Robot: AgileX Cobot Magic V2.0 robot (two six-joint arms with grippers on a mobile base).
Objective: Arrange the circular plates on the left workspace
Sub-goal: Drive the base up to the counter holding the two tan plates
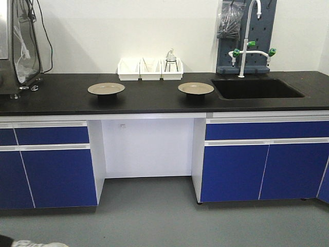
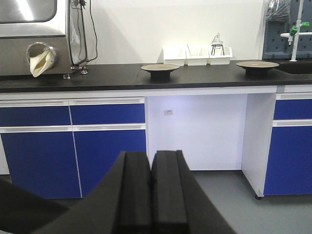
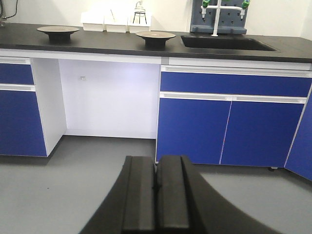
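Note:
Two round beige plates rest on the black bench top (image 1: 61, 98). One plate (image 1: 106, 88) lies left of centre, the other plate (image 1: 196, 88) lies just left of the sink. In the left wrist view the same plates (image 2: 160, 68) (image 2: 257, 64) show far off on the bench, and in the right wrist view they appear as well (image 3: 58, 29) (image 3: 155, 35). My left gripper (image 2: 150, 155) is shut and empty, at about bench height, well short of the bench. My right gripper (image 3: 156, 160) is likewise shut with nothing in it. Neither gripper appears in the front view.
Three white bins (image 1: 150, 68) stand against the back wall, one holding a glass flask (image 1: 171, 60). A sunken black sink (image 1: 255, 88) with a white tap (image 1: 248, 36) lies at the right. A steel machine (image 1: 15, 46) fills the bench's left end. Blue cabinets (image 1: 51, 164) stand below.

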